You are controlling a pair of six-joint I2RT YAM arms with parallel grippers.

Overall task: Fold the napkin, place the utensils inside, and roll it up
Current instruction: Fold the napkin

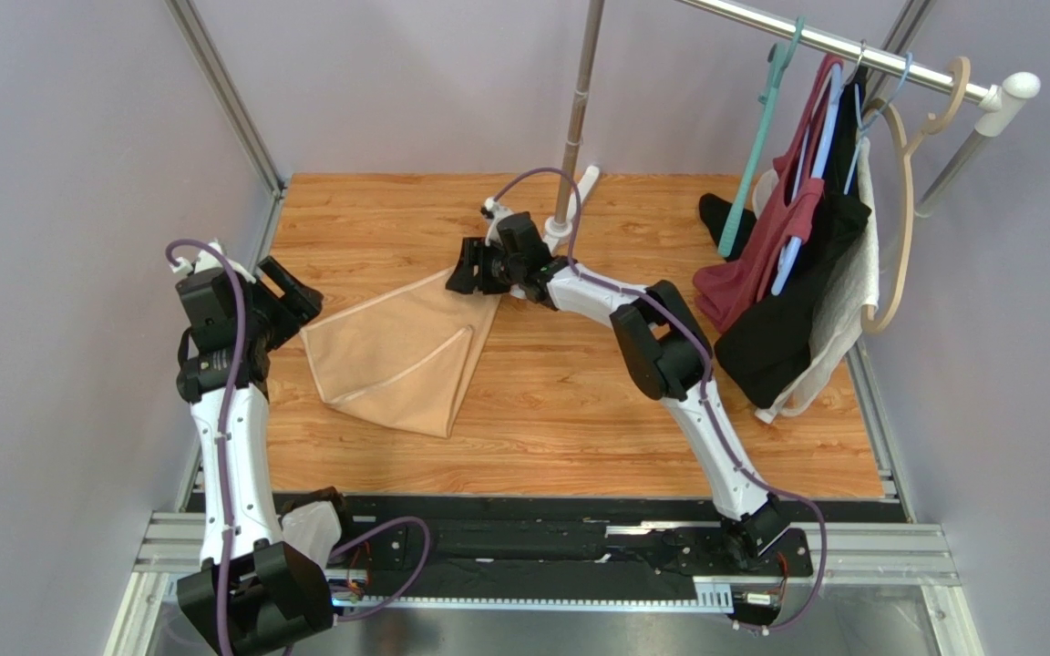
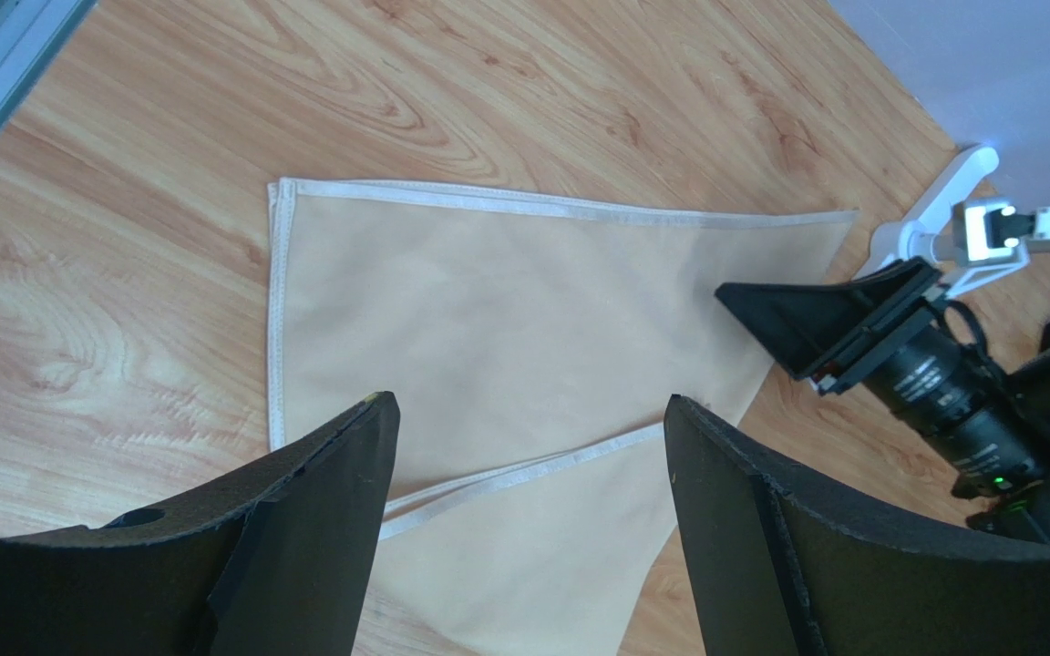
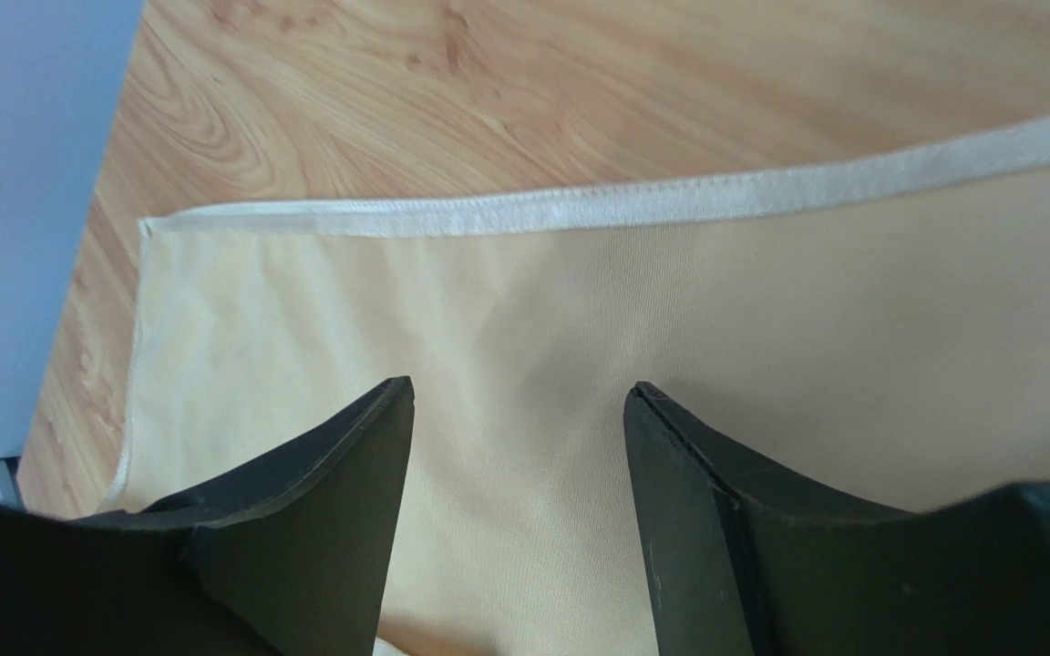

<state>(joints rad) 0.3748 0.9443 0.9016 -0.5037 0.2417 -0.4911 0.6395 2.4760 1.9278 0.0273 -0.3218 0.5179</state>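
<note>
Peach hemmed napkin (image 1: 401, 358), folded triangular, woodgrain table (image 1: 565, 403)

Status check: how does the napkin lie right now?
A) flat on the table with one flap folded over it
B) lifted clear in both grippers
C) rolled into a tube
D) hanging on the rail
A: the napkin lies on the table, and a hemmed edge crosses its upper layer.

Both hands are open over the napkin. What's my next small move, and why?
Probably lower the right hand and close it on the napkin near its hemmed edge: that hand sits open right over the cloth, holding nothing, and the napkin looks only partly folded.
</note>
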